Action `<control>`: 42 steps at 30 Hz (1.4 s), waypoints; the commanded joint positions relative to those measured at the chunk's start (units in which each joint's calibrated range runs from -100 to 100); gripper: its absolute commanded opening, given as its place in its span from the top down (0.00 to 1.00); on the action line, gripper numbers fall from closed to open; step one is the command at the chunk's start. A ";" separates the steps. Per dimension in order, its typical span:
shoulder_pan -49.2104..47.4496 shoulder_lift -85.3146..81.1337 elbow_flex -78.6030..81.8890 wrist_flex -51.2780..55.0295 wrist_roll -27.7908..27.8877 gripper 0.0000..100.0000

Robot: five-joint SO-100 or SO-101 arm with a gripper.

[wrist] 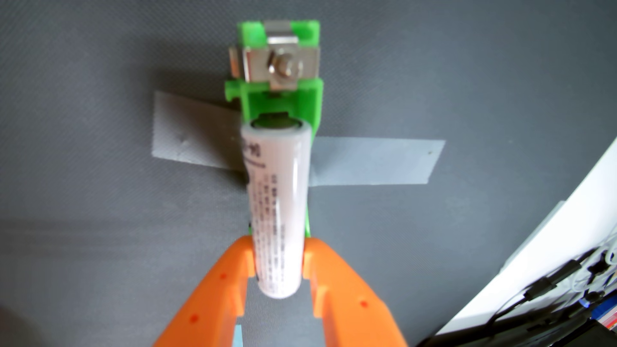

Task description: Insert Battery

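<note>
Above the grey counter (100,200), we see our orange gripper (278,263) pinching the white battery (277,200), its long axis pointing far toward the taped-down green holder (310,103), seemingly not yet seated.

White battery (277,207), green holder (277,100), orange gripper (278,257), seemingly grey tape (374,161).

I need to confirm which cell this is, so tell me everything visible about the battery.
The battery is a white cylindrical cell with a glossy wrap and small grey print too blurred to read. Its far end shows a dark ring around a metal cap. The orange hand pinches its near end from both sides. It points lengthwise toward the green holder, overlapping it.
</note>
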 commanded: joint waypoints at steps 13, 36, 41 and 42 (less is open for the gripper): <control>-0.37 -1.08 -2.16 -0.30 0.23 0.98; -0.49 -4.25 -2.07 2.07 0.23 0.81; -4.03 -7.42 -2.79 7.49 0.17 0.81; -4.51 -7.83 -2.79 7.91 0.17 0.81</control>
